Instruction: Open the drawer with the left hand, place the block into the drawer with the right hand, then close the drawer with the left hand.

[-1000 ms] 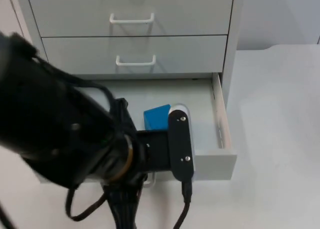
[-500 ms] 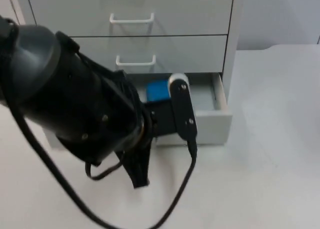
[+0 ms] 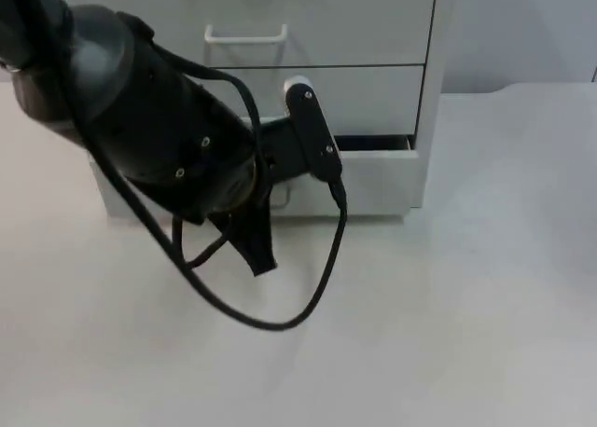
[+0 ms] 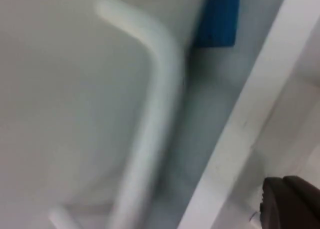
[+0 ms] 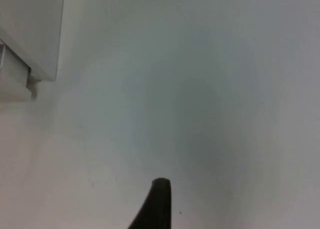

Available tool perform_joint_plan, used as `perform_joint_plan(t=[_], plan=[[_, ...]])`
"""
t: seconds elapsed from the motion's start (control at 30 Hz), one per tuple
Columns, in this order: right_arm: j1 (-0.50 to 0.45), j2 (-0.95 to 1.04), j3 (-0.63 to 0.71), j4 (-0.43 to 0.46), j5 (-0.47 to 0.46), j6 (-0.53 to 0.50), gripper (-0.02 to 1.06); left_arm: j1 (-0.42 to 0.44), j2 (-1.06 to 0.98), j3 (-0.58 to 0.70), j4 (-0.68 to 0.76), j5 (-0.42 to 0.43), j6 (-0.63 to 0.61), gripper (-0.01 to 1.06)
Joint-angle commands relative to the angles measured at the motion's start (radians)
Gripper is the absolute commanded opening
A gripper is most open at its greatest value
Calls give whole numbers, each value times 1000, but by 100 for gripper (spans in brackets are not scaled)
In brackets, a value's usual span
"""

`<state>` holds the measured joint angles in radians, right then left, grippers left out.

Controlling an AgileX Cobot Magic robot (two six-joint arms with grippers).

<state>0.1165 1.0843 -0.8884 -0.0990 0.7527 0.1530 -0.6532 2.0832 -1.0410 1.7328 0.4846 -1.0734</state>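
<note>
Left tool at the front panel of the bottom drawer, hidden under the left arm's bulky black wrist in the top view; it is closed. In the left wrist view a white drawer handle runs blurred and close across the front panel, and one black fingertip stands beside the drawer's white front panel. Blue block lies inside the drawer, seen past the top edge of the front panel, against the pale drawer floor.

The bottom drawer stands nearly shut: in the top view only a narrow dark gap separates its front from the middle drawer above. The white cabinet carries the middle drawer and an upper drawer with a white loop handle, both flush with the frame.

Right tool hangs above the bare white counter, waiting, well apart from the cabinet; a single dark fingertip shows against the surface, and its open or closed state cannot be told. A corner of the cabinet appears in the right wrist view. The counter spreads pale and even in front of the cabinet, and a grey partition wall stands behind.
</note>
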Motion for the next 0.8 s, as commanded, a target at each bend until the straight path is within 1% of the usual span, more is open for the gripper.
perform_joint_plan(t=[0.0,0.1,0.13,0.3,0.43,0.5,0.57,0.6,0.63,0.67,0.73,0.77], plan=[[-7,-6,2,-6,-9,-11,80,16,18,-42,12,32,-12,0],[-7,-6,2,-6,-9,-11,80,26,56,-89,12,40,-4,0],[-7,-6,2,-6,-9,-11,80,26,64,-104,12,58,-4,0],[-7,-6,2,-6,-9,-11,80,26,89,-145,12,81,-4,0],[-7,-6,2,-6,-9,-11,80,26,100,-168,12,113,-6,0],[-7,-6,2,-6,-9,-11,80,26,102,-168,12,113,-6,0],[-7,-6,2,-6,-9,-11,80,21,100,-168,9,145,-6,0],[-7,-6,2,-6,-9,-11,80,8,98,-168,-32,161,4,0],[-7,-6,2,-6,-11,-11,80,-5,92,-168,-79,172,39,0],[-7,-6,2,-6,-11,-11,80,-5,92,-168,-79,172,39,0],[-7,-6,2,-6,-15,-11,80,-42,76,-163,-220,165,163,0],[-7,-6,2,-6,-17,-11,80,-65,62,-156,-278,156,204,0]])
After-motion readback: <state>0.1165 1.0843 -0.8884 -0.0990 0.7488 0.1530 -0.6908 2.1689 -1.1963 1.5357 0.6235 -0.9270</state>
